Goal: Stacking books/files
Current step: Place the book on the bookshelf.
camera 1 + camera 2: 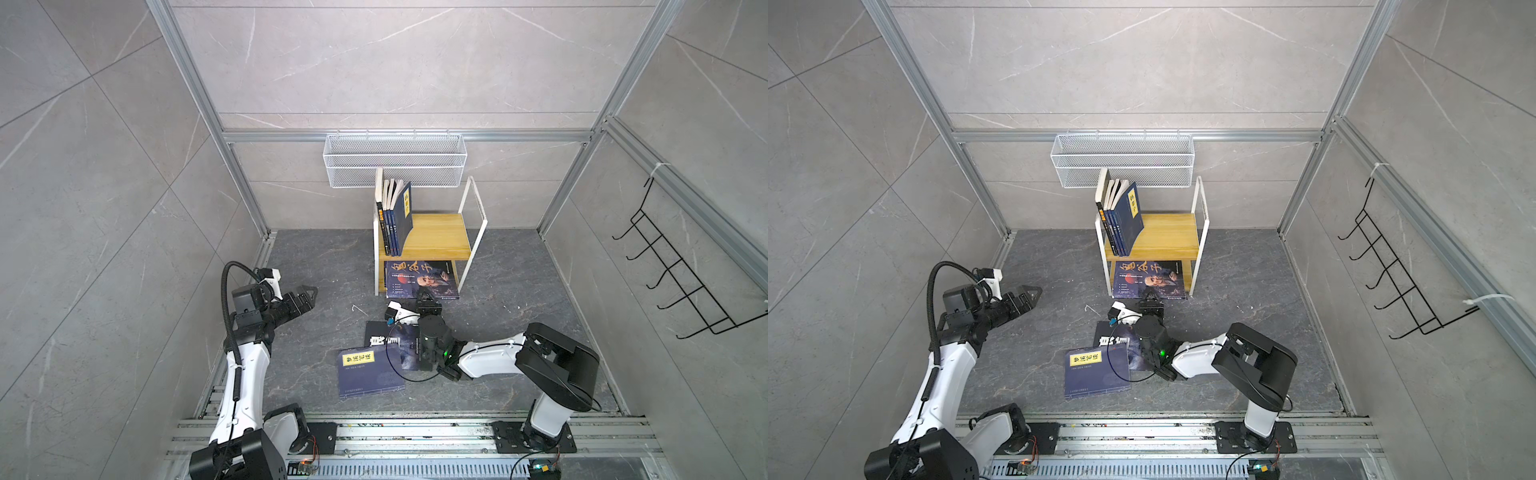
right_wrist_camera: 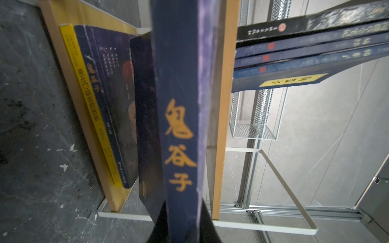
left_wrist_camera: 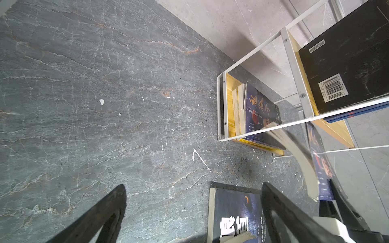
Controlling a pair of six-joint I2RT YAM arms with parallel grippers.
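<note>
Closest to the right wrist lens: the navy spine of the held book (image 2: 181, 126), edge-on. Just behind it, in the way: a twin book (image 2: 109, 88) lying flat on the lower board of the white-framed wooden shelf (image 1: 436, 239), atop a yellow-spined book (image 2: 92, 109). On the upper board, a leaning row of books (image 1: 392, 216) (one black, the rest navy, the outermost yellow-labelled). On the table (image 1: 324, 257) by the arms: a yellow-labelled navy book (image 1: 370, 374) touching a black book (image 1: 380, 338), the latter partly hidden under the right arm. Gold calligraphy down the held spine; portrait cover tilted up at the shelf's front in both top views. Pinched at its lower edge by the right gripper (image 1: 424, 295), jaws narrow. Left gripper (image 1: 311, 297) spread wide above bare table, holding nothing.
</note>
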